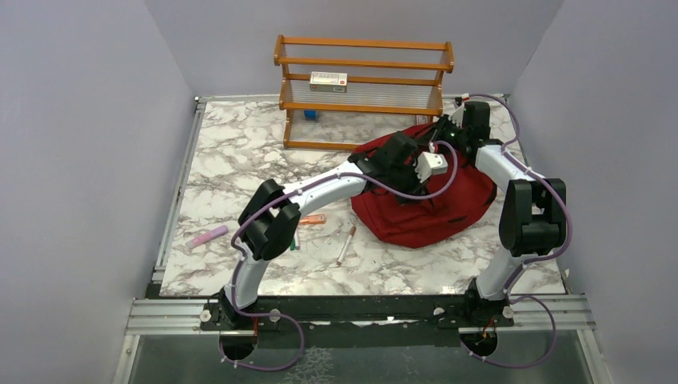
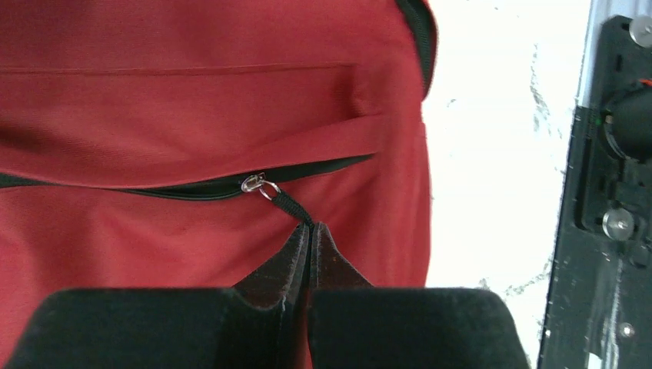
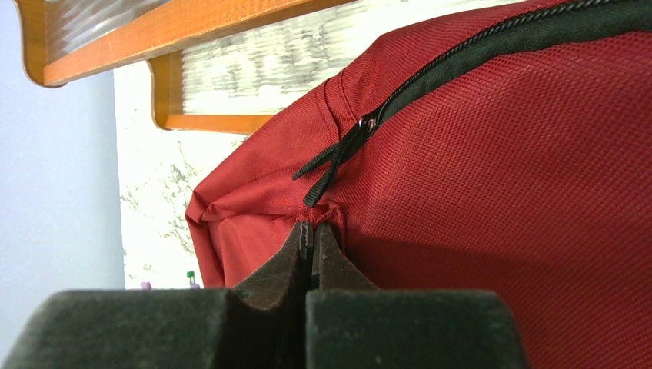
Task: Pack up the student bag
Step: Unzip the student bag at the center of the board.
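Observation:
The dark red student bag (image 1: 432,210) lies on the marble table at the right, in front of the shelf. My left gripper (image 2: 311,227) is shut on the black cord pull (image 2: 291,206) of a front pocket zipper (image 2: 192,188), which lies nearly closed across the red cloth (image 2: 154,115). My right gripper (image 3: 314,225) is shut on a pinched fold of the bag's red fabric (image 3: 319,213) just below another black zipper pull (image 3: 330,161). In the top view the left gripper (image 1: 416,172) is over the bag's middle and the right gripper (image 1: 444,136) is over the bag's far part.
A wooden shelf (image 1: 364,84) stands at the back with a white box (image 1: 329,80) on it and a small blue thing (image 1: 310,115) under it. A pink marker (image 1: 207,237), an orange item (image 1: 312,219), a green pen (image 1: 293,242) and a white pen (image 1: 346,244) lie left of the bag.

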### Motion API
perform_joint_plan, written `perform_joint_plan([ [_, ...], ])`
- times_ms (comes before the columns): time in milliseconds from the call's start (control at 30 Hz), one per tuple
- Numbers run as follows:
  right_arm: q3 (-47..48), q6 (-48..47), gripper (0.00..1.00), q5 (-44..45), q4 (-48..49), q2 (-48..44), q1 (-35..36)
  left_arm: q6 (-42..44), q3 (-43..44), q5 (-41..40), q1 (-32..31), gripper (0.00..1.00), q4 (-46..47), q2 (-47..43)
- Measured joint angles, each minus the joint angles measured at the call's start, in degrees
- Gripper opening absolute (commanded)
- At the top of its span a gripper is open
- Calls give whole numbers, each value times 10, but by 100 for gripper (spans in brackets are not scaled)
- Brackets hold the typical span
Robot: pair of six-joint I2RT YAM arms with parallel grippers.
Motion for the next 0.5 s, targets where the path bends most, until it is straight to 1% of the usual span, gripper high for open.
perform_joint_plan([
  [300,0,0,1,0,-1,0,0,-4,-51,2,-56,0,7,-26],
  [500,0,-1,1,0,-6,0,0,-4,-65,18,-64,0,20,-34],
])
